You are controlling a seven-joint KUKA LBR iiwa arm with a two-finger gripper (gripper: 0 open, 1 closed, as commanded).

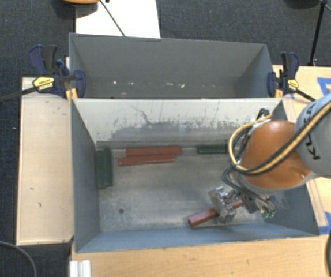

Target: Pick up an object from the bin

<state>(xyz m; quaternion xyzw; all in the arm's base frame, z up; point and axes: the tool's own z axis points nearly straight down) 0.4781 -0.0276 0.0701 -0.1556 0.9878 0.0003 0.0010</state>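
My gripper [225,208] is low in the bin's front right part, under the orange wrist cover. Its metal fingers sit at the middle of a small dark red block [202,217] that lies on the floor near the front wall. The fingers appear to be round the middle of the block, and the block still rests on the floor. A small green piece [268,213] shows just right of the gripper.
Two long red-brown bars [149,155] lie side by side along the back of the floor. A dark green block [103,167] stands at the left wall, and a thin dark green bar [211,150] lies at the back right.
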